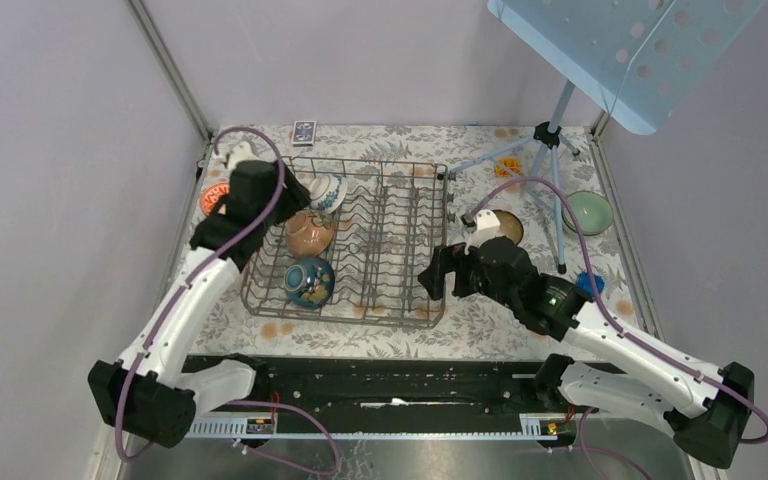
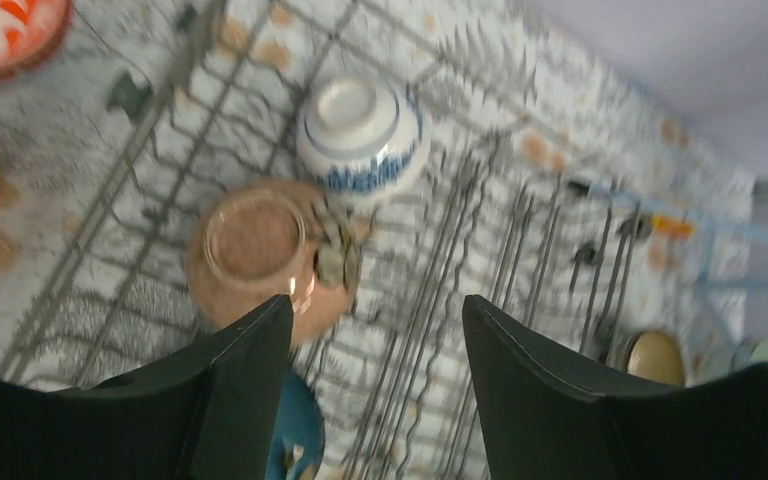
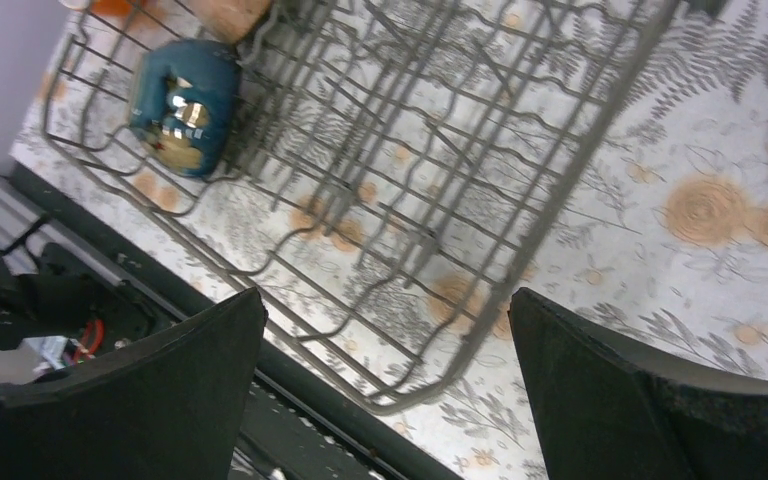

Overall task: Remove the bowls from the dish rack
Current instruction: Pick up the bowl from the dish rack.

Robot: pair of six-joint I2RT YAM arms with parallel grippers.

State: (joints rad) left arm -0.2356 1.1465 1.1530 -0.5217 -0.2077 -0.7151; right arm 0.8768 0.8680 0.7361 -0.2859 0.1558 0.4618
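The grey wire dish rack stands mid-table. Three bowls rest in its left part: a white-and-blue bowl at the back, a brown bowl in the middle and a dark blue bowl at the front. My left gripper hovers over the rack's back left. In the left wrist view it is open and empty above the tines, the brown bowl beside its left finger and the white-and-blue bowl beyond. My right gripper is open and empty over the rack's near right corner, with the blue bowl far off.
An orange-patterned bowl sits on the table left of the rack. A tan bowl and a green bowl sit to its right, by a tripod carrying a blue perforated board. A card box lies at the back.
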